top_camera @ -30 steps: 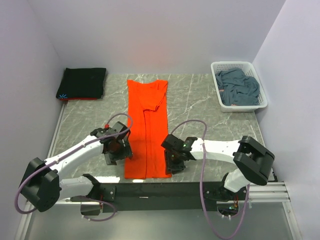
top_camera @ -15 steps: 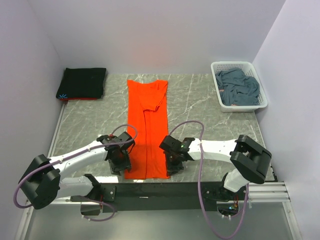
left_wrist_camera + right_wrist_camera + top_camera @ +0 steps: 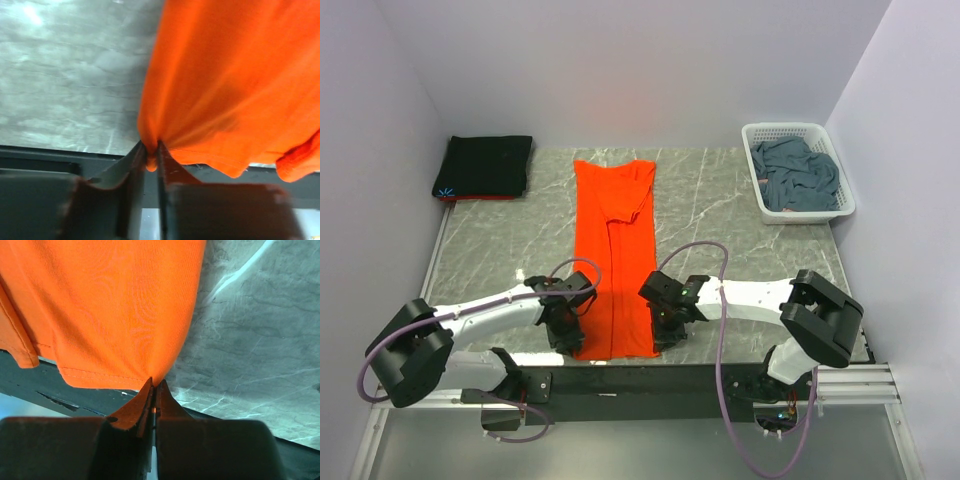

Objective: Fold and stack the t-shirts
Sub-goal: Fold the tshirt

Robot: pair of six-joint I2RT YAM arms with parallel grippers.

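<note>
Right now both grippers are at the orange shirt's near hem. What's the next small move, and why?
Probably lift both corners together and carry them toward the far collar end, folding it in half. The left gripper and right gripper are each shut on a near hem corner of the orange shirt, which lies flat as a long strip.

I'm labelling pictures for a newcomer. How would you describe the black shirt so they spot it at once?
Find the grey marble table, then its far left corner. The black shirt lies folded there, the only dark one, with a tiny light-blue mark.
</note>
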